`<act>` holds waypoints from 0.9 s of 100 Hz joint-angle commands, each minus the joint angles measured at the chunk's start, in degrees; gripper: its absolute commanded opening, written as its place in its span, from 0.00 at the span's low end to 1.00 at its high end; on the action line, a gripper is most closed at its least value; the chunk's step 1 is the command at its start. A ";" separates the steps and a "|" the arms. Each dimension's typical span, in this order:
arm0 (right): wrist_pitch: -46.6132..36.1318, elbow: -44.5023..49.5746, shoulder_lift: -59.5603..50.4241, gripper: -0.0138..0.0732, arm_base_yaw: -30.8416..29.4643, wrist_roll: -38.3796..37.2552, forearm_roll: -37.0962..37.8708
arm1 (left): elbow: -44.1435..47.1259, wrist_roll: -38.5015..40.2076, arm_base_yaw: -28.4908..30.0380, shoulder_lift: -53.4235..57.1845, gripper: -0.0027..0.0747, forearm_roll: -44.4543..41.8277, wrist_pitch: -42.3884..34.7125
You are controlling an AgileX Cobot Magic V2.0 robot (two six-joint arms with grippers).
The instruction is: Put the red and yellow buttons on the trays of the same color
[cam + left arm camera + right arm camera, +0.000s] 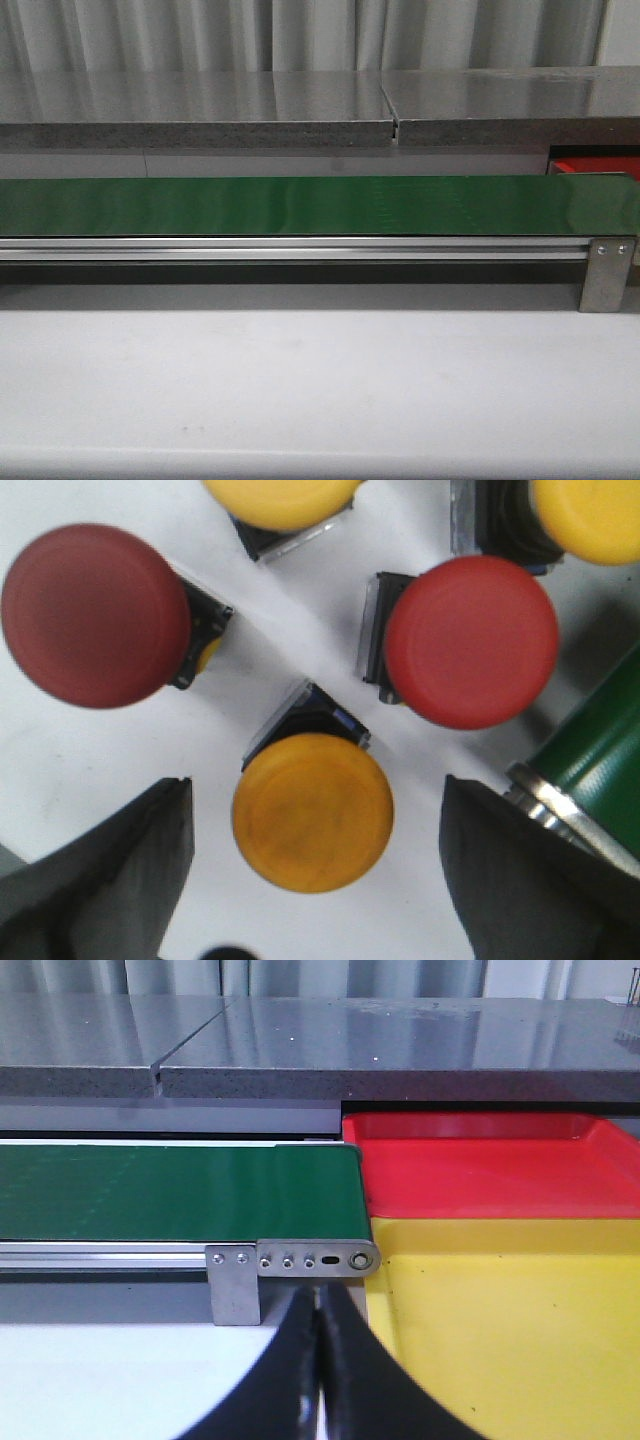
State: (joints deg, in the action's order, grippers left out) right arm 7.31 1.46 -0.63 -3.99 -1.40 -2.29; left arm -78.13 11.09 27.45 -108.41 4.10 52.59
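Two trays, red tray (480,1165) and yellow tray (510,1330), adjoin green belt (170,1192); right gripper (319,1360) clenched.

Red (471,640), yellow buttons (312,812); adjoining trays (480,1175).

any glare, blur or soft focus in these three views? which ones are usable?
Front view: sharp enough, soft sheen streaks along the green belt, red tray barely visible. Left wrist view: very close, the left red button is blurred, the yellow button and other red button crisper. Right wrist view: clear, glare on the grey counter; red tray and yellow tray evenly lit.
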 commanded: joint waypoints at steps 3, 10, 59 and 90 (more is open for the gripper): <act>-4.32 -1.25 -0.96 0.02 -0.21 0.12 0.05 | -1.92 0.75 0.25 1.41 0.70 0.66 -1.64; -4.32 -1.25 -0.96 0.02 -0.21 0.12 0.05 | -1.92 0.75 0.69 0.87 0.70 1.20 -2.18; -4.32 -1.25 -0.96 0.02 -0.21 0.12 0.05 | -2.06 0.75 1.21 0.88 0.25 1.90 -4.51; -4.32 -1.25 -0.96 0.02 -0.21 0.12 0.05 | -2.06 0.05 1.21 6.89 0.25 1.05 0.18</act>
State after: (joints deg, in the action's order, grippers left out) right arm 7.31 1.46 -0.63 -3.99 -1.40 -2.29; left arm -78.36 11.07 28.55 -107.96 5.38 52.03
